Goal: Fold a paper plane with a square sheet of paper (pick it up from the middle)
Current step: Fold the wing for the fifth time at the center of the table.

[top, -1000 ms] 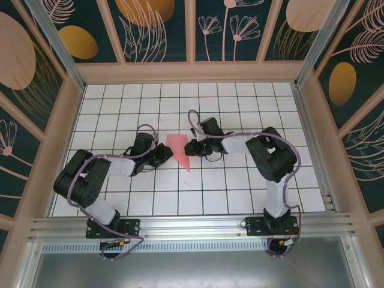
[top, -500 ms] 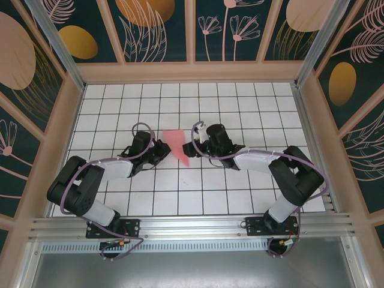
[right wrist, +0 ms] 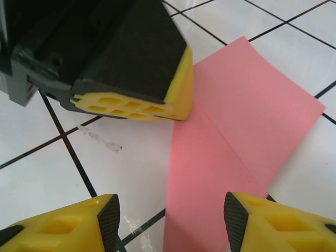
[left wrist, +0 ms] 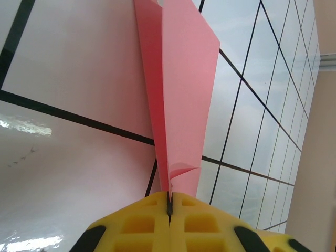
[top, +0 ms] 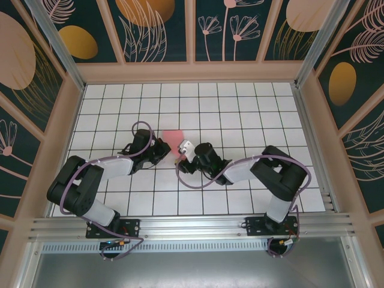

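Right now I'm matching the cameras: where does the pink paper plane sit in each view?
Top external: paper plane mid-table, at the left hand's tip.
Left wrist: it runs up the middle from the shut left hand.
Right wrist: centre-right, beside that hand's yellow pad.
Shared landmark: the left hand pinching it.

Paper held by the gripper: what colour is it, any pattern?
The paper is plain salmon pink, with no pattern; the left wrist view shows it best.

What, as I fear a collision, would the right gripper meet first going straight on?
Probably the pink paper plane just ahead of the right gripper; the left gripper holding it lies beyond, aside.
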`<move>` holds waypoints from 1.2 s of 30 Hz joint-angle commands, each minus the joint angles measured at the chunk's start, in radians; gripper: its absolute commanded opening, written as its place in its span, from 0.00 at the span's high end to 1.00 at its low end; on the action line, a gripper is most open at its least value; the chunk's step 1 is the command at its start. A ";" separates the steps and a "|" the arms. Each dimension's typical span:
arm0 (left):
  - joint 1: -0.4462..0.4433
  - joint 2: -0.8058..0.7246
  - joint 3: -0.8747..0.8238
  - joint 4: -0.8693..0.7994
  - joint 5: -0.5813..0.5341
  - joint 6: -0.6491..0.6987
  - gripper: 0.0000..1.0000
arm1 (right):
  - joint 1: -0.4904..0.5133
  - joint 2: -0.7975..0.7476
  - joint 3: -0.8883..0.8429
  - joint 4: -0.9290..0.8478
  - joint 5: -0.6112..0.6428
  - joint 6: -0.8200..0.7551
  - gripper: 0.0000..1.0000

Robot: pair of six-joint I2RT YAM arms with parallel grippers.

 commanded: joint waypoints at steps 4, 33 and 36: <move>-0.007 -0.030 0.024 -0.033 0.002 -0.016 1.00 | 0.024 0.105 0.094 0.057 0.117 -0.094 0.49; -0.004 -0.062 0.032 -0.080 -0.052 0.017 0.75 | 0.019 0.169 0.135 0.047 0.015 -0.022 0.94; 0.006 -0.092 0.035 -0.101 -0.076 0.029 0.64 | -0.010 0.152 0.125 0.022 -0.076 0.057 0.97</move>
